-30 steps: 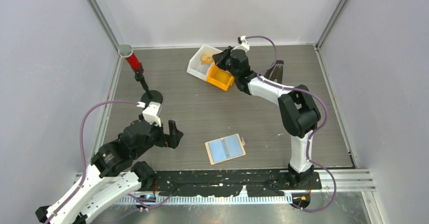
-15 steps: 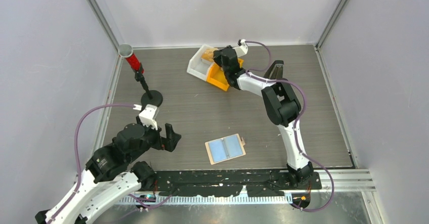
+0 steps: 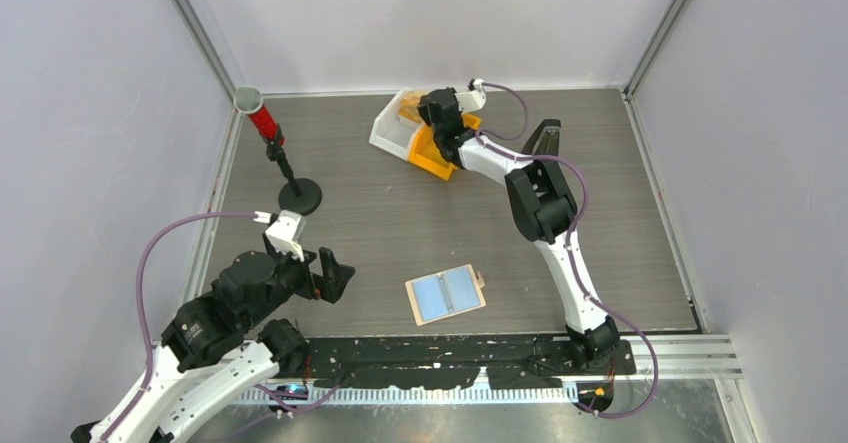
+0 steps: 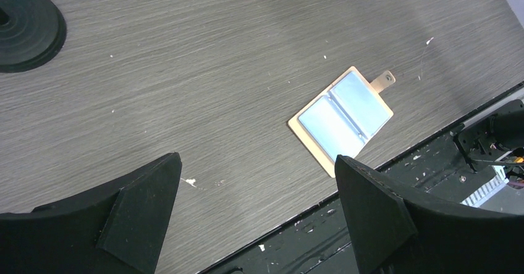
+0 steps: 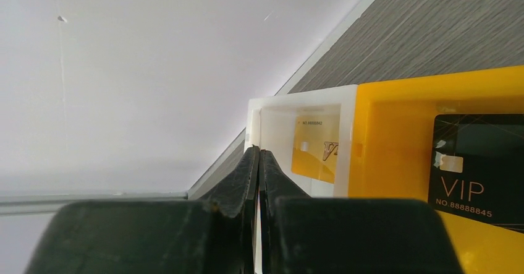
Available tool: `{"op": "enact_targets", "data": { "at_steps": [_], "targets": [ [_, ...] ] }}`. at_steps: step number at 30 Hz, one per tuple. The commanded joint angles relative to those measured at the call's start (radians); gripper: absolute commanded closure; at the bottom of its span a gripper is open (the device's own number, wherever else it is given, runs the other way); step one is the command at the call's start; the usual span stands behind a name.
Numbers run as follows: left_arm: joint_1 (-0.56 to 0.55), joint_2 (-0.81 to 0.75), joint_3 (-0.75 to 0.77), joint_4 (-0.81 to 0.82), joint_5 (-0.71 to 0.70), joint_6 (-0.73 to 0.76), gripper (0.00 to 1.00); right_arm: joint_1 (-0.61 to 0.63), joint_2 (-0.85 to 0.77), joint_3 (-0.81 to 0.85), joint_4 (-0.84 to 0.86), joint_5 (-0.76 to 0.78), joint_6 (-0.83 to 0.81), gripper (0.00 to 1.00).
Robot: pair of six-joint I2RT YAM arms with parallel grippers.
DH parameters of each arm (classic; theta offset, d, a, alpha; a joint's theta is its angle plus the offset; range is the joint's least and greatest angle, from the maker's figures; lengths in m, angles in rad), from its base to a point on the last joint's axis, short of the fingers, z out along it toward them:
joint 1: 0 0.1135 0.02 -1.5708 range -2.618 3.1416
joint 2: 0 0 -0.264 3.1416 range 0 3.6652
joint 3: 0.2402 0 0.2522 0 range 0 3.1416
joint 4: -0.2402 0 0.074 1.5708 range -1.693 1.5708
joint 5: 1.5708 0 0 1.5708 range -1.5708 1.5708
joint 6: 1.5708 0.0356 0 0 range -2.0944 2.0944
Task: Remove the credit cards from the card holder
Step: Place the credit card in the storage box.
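A: Where does the card holder lie?

B: Right of centre in the left wrist view, flat and opened out on the grey table, near its front edge. In the overhead view it sits in the lower middle.

A: Which way does it run?

B: Its long axis goes from lower left to upper right in the wrist view, and the small tab points to the upper right. Its two light blue inner sides face up, side by side.

A: And the left gripper?

B: Its fingers stand wide apart at the bottom corners, holding nothing. The holder shows above the gap, nearer the right-hand finger, apart from both.

A: The right gripper?

B: Pressed shut on a thin card, at the top of the overhead view, well apart from the holder. It is by the rim of a white bin with a yellow card inside. A black card lies in the adjoining orange bin.
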Motion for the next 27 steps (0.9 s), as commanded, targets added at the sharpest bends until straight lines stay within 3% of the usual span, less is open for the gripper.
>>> {"op": "enact_targets", "data": {
  "at_steps": [1, 22, 27],
  "targets": [
    [0.001, -0.012, 0.001, 0.039, 0.006, 0.020, 0.01, 0.008, 0.016, 0.064, -0.024, 0.053, 0.040, 0.95],
    [0.001, -0.024, -0.001, 0.052, 0.008, 0.032, 0.01, 0.010, 0.079, 0.131, -0.095, 0.104, 0.032, 0.91],
    [0.000, -0.030, -0.001, 0.053, 0.006, 0.032, 0.01, 0.011, 0.088, 0.163, -0.121, 0.121, 0.032, 0.82]
  ]
}}
